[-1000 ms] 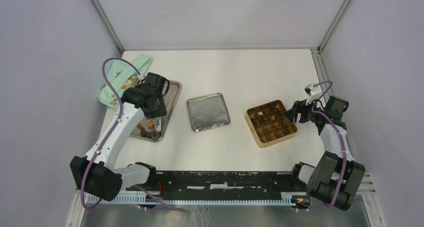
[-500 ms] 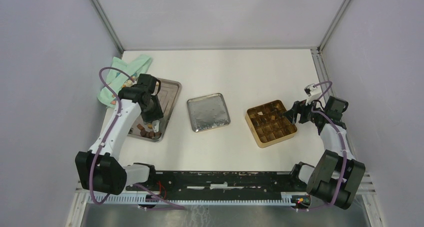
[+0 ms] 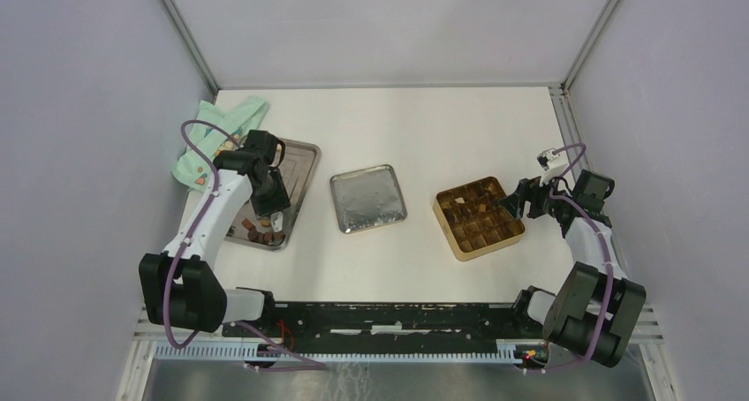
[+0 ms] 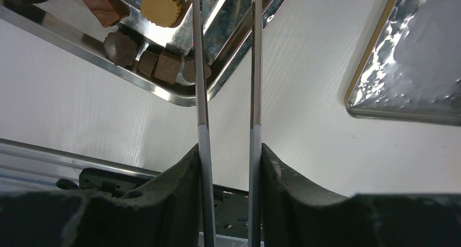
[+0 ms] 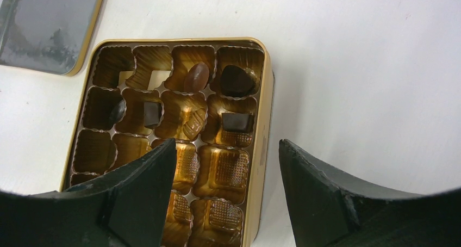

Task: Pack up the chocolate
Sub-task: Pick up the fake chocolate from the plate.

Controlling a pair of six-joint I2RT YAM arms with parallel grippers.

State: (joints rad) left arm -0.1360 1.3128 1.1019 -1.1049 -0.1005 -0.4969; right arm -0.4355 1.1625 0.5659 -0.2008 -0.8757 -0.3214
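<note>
Left hand (image 4: pixel 227 160) clenched on the tweezers (image 4: pixel 201 94), which reach over chocolate (image 4: pixel 163 67) in the steel tray (image 4: pixel 65 37) near the left edge of the desk (image 3: pixel 424 127); right hand (image 5: pixel 225 171) released above the partly filled gold tin (image 5: pixel 265 127) near the right edge.

One gold tin (image 5: pixel 265 116) sits on the tabletop (image 3: pixel 424 127). It holds six chocolates (image 5: pixel 197 75) that show clearly, four dark, one oval mid-brown and one ridged lighter brown. Left of the tin lie one silver lid (image 3: pixel 367 198), one steel tray (image 3: pixel 305 162) and, farthest, one green cloth (image 3: pixel 221 123). The tray carries at least six more chocolates. One pair of tweezers (image 4: pixel 201 94) reaches over it.
</note>
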